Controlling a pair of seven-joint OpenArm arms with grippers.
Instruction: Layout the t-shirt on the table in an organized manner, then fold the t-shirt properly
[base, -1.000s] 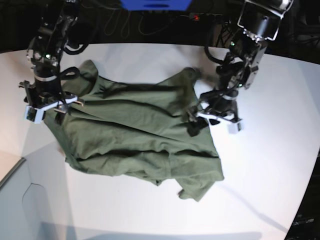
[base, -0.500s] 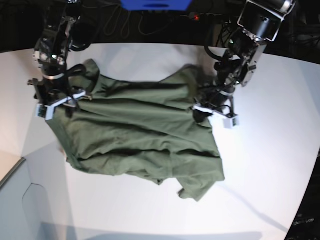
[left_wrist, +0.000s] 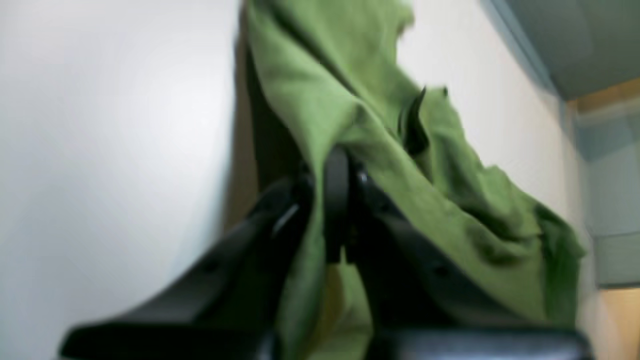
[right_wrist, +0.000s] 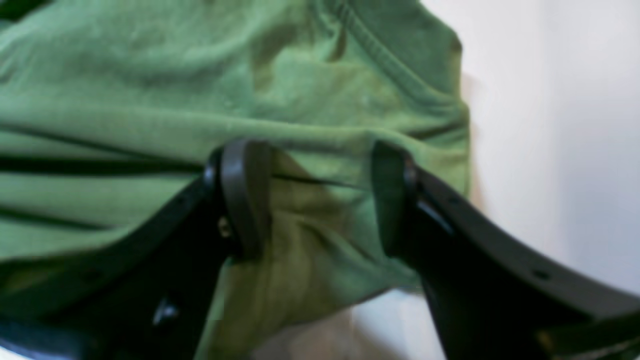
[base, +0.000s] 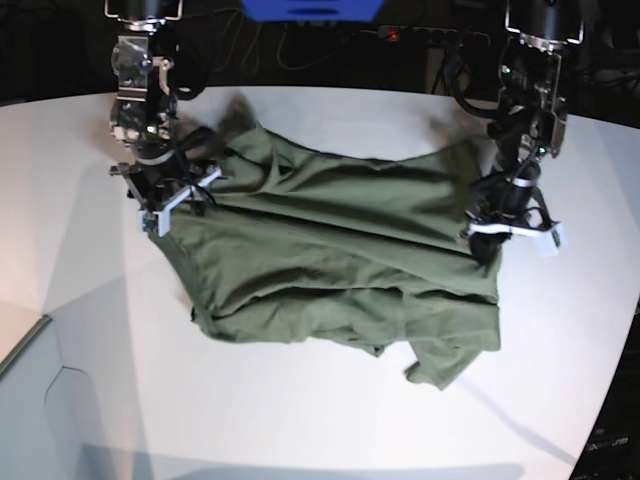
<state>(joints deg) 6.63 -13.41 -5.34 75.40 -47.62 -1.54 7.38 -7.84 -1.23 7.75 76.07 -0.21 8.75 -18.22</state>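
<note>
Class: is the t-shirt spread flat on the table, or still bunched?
Still bunched: the t-shirt lies wrinkled on the table, layers overlapping, bottom corner hanging askew.

From my station the t-shirt (base: 330, 260) reads as soft, matt olive-green cloth, creased all over, with a stitched hem showing in the right wrist view. The bench (base: 560, 330) under it looks smooth and white, with a faint sheen. Both pincers, left (left_wrist: 336, 210) and right (right_wrist: 315, 200), look like smooth black plastic, slightly glossy at the tips.
</note>
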